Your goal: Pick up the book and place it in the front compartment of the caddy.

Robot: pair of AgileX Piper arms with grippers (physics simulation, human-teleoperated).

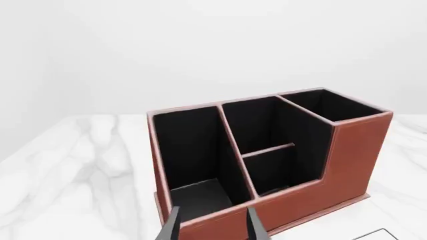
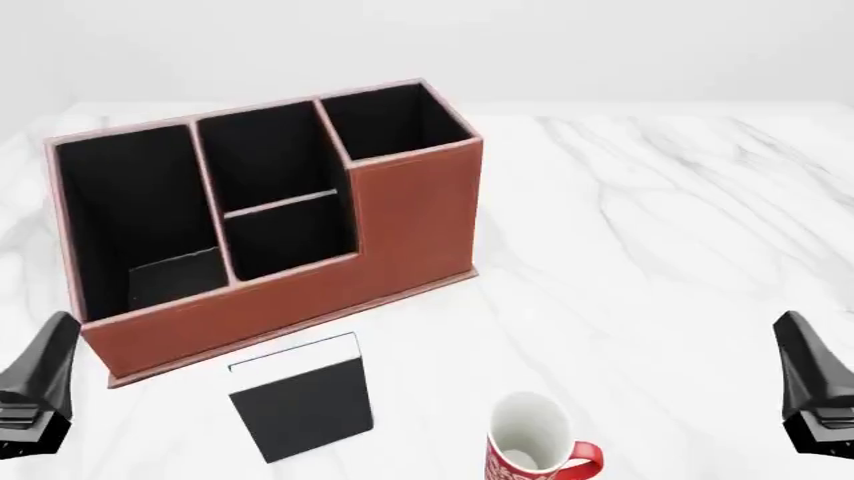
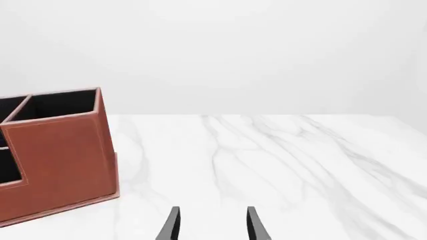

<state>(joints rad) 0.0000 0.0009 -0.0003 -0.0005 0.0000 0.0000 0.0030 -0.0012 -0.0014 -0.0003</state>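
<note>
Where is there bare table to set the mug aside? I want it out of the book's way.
The widest bare marble lies right of the caddy, running back from the mug to the far edge, ahead of the right gripper. It is crowded near the front left: the book lies close to the caddy's front wall, the mug beside it.

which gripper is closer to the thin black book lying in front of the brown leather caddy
Left. The left gripper sits just off the thin black book's left side; the right gripper is far off to its right, beyond the red-and-white mug.
</note>
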